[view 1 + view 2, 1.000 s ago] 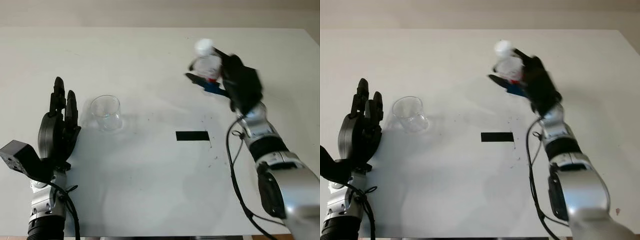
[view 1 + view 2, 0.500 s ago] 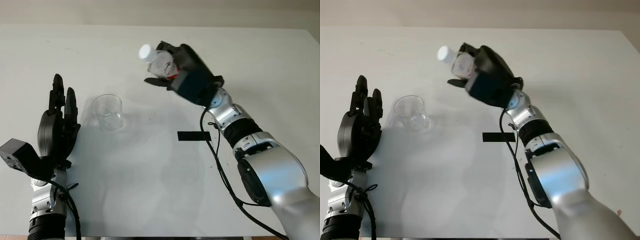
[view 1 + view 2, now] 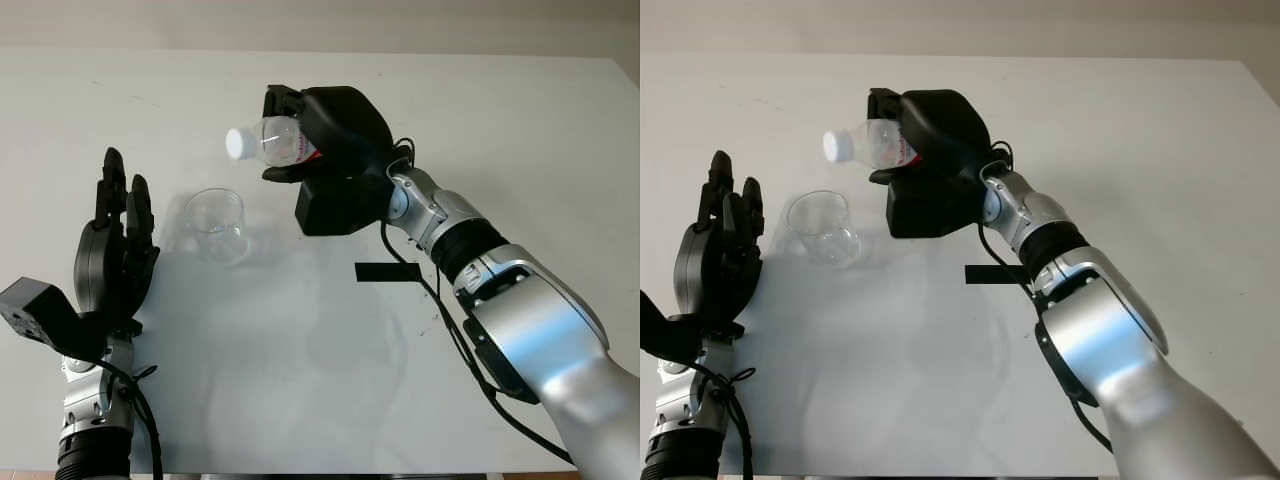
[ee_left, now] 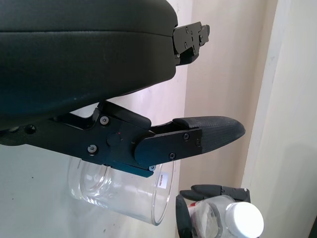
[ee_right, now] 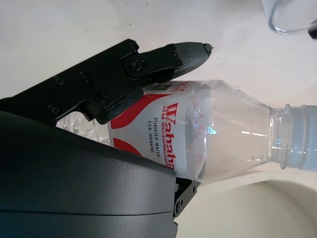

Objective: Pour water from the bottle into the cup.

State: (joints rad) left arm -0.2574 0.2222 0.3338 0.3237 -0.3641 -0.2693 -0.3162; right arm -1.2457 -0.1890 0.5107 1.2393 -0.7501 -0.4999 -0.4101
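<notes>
Gripping the bottle sideways, my right hand holds it above and just right of the cup; my left hand is open beside the cup.

Clear bottle (red-white label, white cap); clear cup.

The cup stands on the table, left of centre. The left robot hand is just to its left. The right robot hand holds the bottle on its side above the table, behind and right of the cup, its cap end toward the left. A strip of tape lies on the table right of the cup.
</notes>
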